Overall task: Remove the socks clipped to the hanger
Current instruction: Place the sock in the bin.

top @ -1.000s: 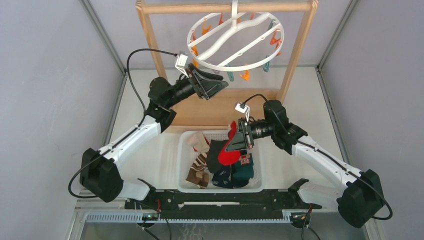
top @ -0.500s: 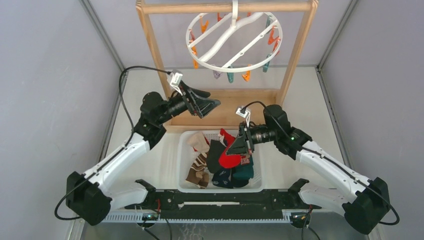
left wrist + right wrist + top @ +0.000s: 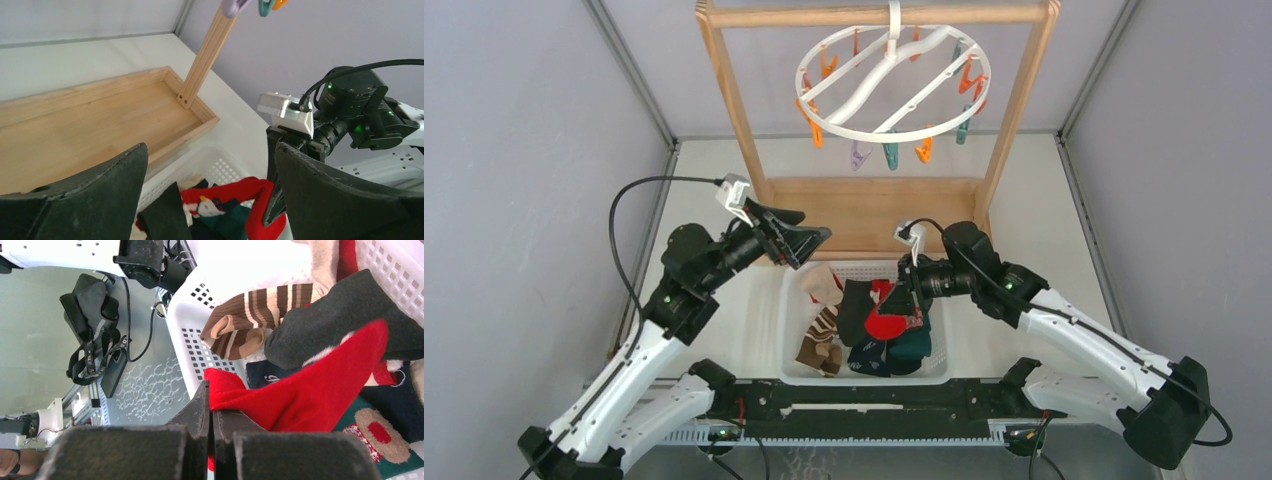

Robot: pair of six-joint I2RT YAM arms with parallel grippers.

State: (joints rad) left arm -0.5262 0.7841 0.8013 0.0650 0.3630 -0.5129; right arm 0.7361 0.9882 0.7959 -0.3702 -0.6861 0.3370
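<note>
R gripper (image 3: 911,303) pinching red sock (image 3: 882,322) tight, hanging low in white basket (image 3: 786,330) w/ other socks (image 3: 824,335), L gripper (image 3: 812,240) gaping wide over basket's far-left rim, hanger (image 3: 879,77) dangling up top on wood rack (image 3: 774,16), well apart from both.

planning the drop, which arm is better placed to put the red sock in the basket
Right. The right gripper is shut on the red sock, over the white basket. The left gripper is open and empty, by the basket's far left corner.

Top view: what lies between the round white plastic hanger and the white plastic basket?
The wooden rack's flat base tray, between the hanger above and basket below; top external view shows it.
</note>
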